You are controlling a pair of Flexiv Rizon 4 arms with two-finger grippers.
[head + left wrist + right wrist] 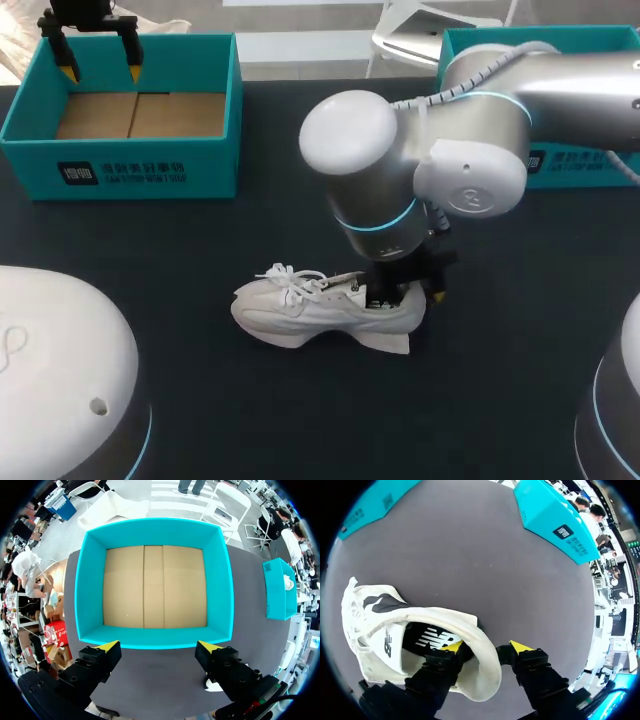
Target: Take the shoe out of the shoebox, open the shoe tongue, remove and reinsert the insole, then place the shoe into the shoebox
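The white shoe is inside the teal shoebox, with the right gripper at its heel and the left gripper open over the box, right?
No. The white shoe lies on the dark table, outside the teal shoebox, which is empty; the head view shows this. The right gripper is at its heel and the left gripper is open over the box.

Support: dark grey matte tabletop (pixel 200 260). Resting on it at far left: open teal cardboard shoebox (pixel 120 170), brown floor showing. At far right: second teal cardboard box (pixel 565 168). Near middle: white lace-up sneaker (pixel 300 315), upright on sole, well apart from both boxes.
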